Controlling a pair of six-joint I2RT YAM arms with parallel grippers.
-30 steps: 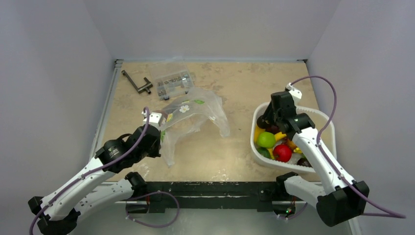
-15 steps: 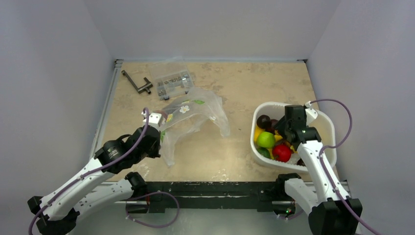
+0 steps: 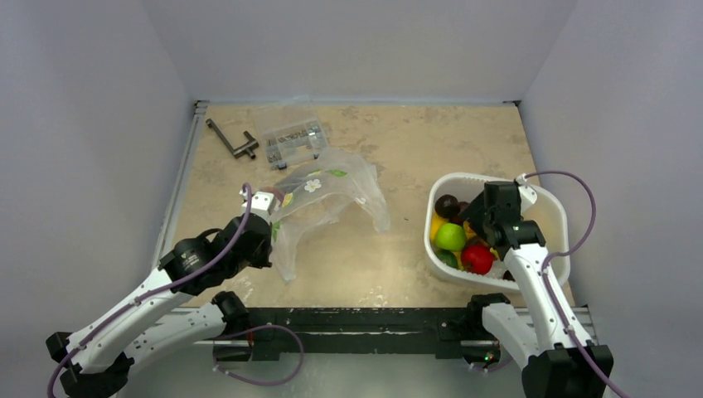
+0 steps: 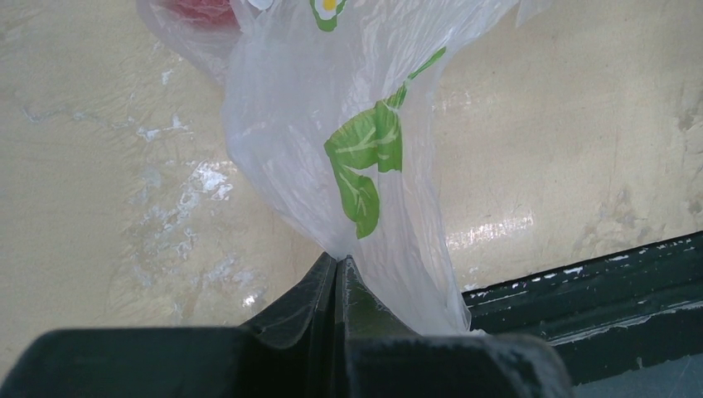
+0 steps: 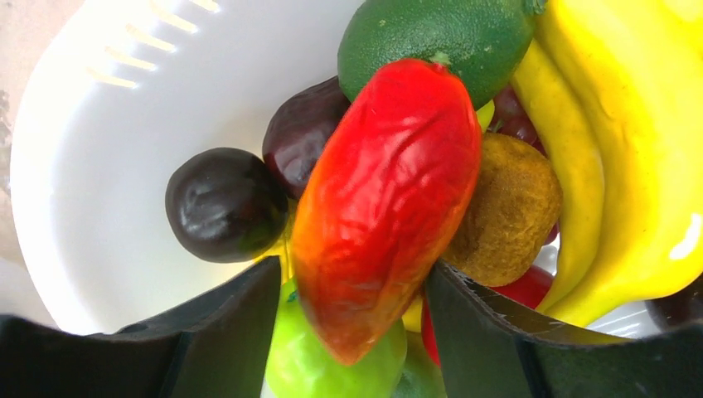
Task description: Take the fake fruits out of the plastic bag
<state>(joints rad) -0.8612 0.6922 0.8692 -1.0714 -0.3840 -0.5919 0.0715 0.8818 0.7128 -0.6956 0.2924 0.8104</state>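
Observation:
My left gripper (image 3: 272, 217) is shut on a lower edge of the plastic bag (image 3: 332, 192), holding the film up off the table; the pinch shows in the left wrist view (image 4: 338, 261), where the bag (image 4: 332, 99) hangs down with a green leaf print. A red fruit (image 4: 197, 8) shows through the film at the top. My right gripper (image 3: 487, 217) is over the white bin (image 3: 554, 214). Its jaws stand apart (image 5: 355, 278) either side of the orange-red elongated piece (image 5: 385, 199), with a thin gap on the left. That piece lies on the fruit pile.
The bin (image 5: 91, 174) also holds a green apple (image 3: 451, 237), a red round fruit (image 3: 478, 258), dark purple fruits (image 5: 225, 203), a yellow banana (image 5: 630, 166) and a brown fruit (image 5: 510, 211). A clear compartment box (image 3: 292, 137) and a dark metal tool (image 3: 232, 141) lie at the back left.
My right arm shifted a little sideways and lower over the bin, and is still moving. My left gripper kept hold of the bag and did not move.

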